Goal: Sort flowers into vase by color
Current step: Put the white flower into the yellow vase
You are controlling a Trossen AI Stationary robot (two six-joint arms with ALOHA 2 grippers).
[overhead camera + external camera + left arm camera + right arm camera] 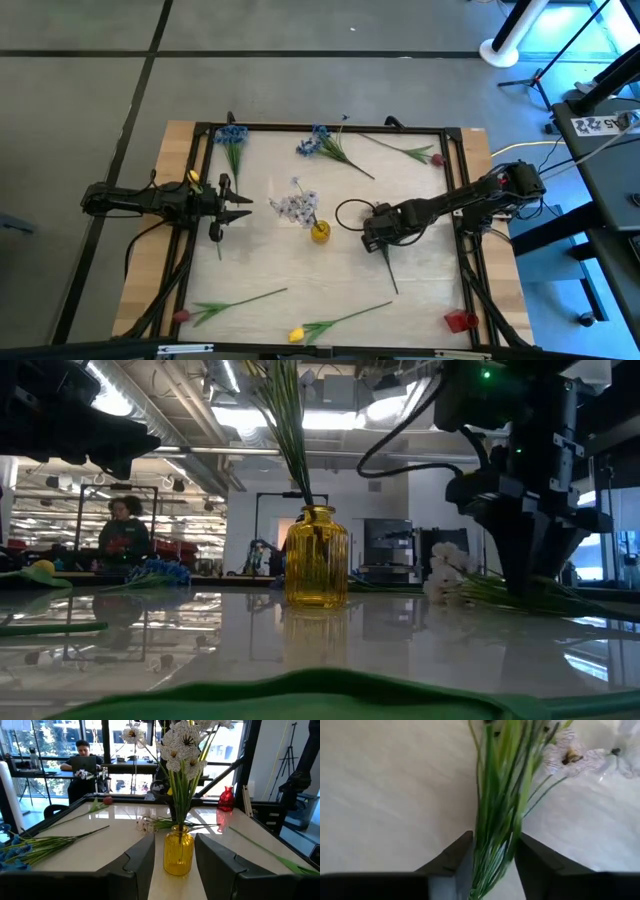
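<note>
A yellow glass vase stands mid-table and holds white-lavender flowers. My left gripper is open and level, just left of the vase, with its fingers pointing at it. My right gripper is right of the vase, pointing down, closing on a white-lavender flower bunch that lies on the table. Loose on the table are blue flowers, a red-pink flower, a yellow flower, another red-pink one and another yellow one. My right gripper has the bunch's green stems between its two fingers, from above and across the stems. The white heads lie beyond the fingers, at table level. The stem end trails on the table toward the near edge.
A red vase stands at the near right corner. A dark frame runs round the white tabletop. A black cable loop lies between vase and right gripper. A person sits beyond the table.
</note>
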